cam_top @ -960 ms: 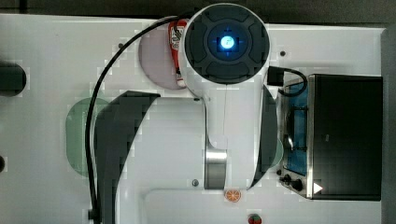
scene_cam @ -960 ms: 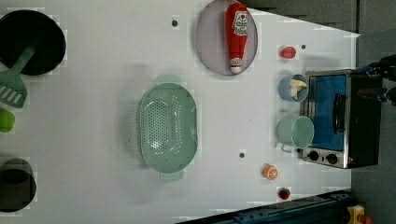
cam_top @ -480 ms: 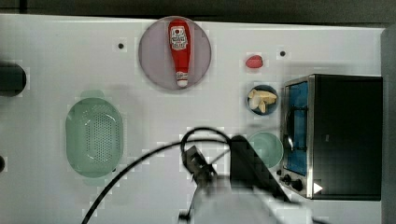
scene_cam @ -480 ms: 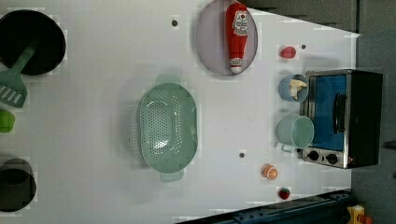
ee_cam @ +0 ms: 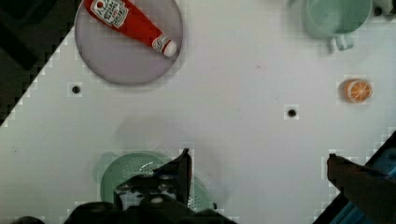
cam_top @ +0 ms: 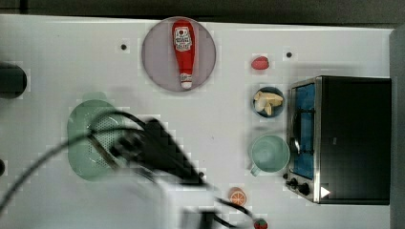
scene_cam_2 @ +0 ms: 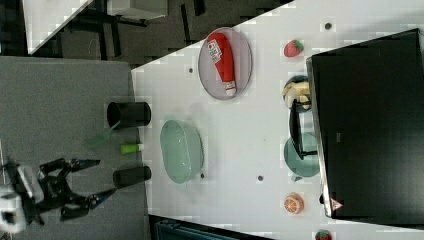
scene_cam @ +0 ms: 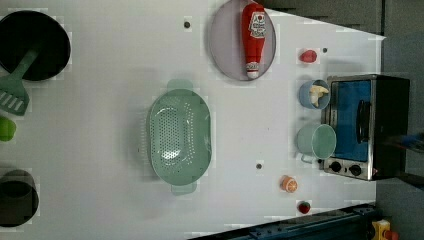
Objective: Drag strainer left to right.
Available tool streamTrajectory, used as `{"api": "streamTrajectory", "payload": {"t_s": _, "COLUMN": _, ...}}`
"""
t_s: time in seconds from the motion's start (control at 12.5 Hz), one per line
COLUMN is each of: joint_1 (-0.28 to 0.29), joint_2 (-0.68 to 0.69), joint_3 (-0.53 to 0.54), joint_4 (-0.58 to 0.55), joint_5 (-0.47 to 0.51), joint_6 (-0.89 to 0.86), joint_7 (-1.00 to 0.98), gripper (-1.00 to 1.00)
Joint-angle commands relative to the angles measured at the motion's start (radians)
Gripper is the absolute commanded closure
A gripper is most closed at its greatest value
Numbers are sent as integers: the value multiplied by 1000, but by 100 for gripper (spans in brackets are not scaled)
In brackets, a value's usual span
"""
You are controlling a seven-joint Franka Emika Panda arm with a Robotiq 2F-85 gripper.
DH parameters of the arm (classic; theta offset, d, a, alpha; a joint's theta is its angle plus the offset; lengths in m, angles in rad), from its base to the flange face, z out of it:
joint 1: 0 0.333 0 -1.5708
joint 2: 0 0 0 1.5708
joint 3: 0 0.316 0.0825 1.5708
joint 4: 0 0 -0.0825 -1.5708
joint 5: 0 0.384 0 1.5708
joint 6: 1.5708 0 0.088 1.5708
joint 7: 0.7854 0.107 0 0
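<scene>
The tool (ee_cam: 257,163) is fully open and grips nothing; in the wrist view one finger (ee_cam: 182,170) overlaps the strainer (scene_cam: 179,137) and the other sits well apart from it. The strainer rests upright on the white tabletop (scene_cam: 100,125), in the left view's centre, left of the mint-green mug (scene_cam: 316,142) and toaster oven (scene_cam: 367,125). A ketchup bottle (scene_cam: 254,37) lies on the lilac-grey plate (scene_cam: 225,45).

A white label is borne by the red ketchup bottle (cam_top: 183,50) — its lettering cannot be read; a white triangle sign is carried by the toaster oven (cam_top: 351,138).
</scene>
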Motion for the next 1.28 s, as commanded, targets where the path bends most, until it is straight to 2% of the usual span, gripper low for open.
{"api": "streamTrajectory", "payload": {"t_s": 0.08, "joint_1": 48, "joint_2": 152, "joint_3": 164, "joint_4": -18, "joint_5": 12, "joint_6": 57, "joint_7": 312, "gripper": -100}}
{"api": "streamTrajectory", "payload": {"t_s": 0.32, "joint_1": 50, "joint_2": 299, "joint_3": 309, "joint_4": -25, "joint_5": 9, "joint_6": 220, "joint_7": 603, "gripper": -100}}
{"api": "streamTrajectory", "payload": {"t_s": 0.56, "joint_1": 51, "joint_2": 459, "joint_3": 398, "joint_4": -38, "joint_5": -21, "joint_6": 383, "joint_7": 868, "gripper": -100}}
{"api": "streamTrajectory", "payload": {"t_s": 0.88, "joint_1": 61, "joint_2": 669, "joint_3": 415, "joint_4": -46, "joint_5": -164, "joint_6": 534, "joint_7": 1049, "gripper": -100}}
{"api": "streamTrajectory", "payload": {"t_s": 1.28, "joint_1": 82, "joint_2": 870, "joint_3": 380, "joint_4": -46, "joint_5": -264, "joint_6": 739, "joint_7": 1139, "gripper": -100}}
